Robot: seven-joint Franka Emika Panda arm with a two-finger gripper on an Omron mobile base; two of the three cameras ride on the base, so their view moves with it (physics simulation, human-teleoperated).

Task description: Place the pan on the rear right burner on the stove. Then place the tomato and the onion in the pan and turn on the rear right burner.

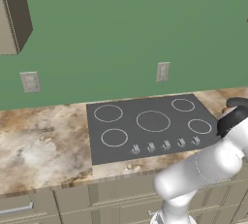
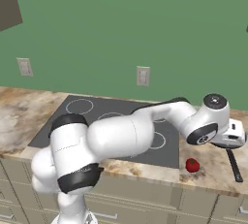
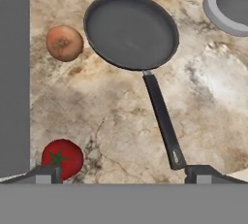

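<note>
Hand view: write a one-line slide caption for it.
Open hand above a marble counter, with empty pan, onion and tomato.

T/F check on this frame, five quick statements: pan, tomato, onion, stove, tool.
1. The pan sits on the counter, not on the stove. True.
2. The tomato lies in the pan. False: it lies on the counter, beside the stove edge.
3. The onion lies just outside the pan rim. True.
4. The tool is shut on the pan handle. False: it is open, holding nothing.
5. A pot covers the rear right burner. False: the ring is bare.
</note>
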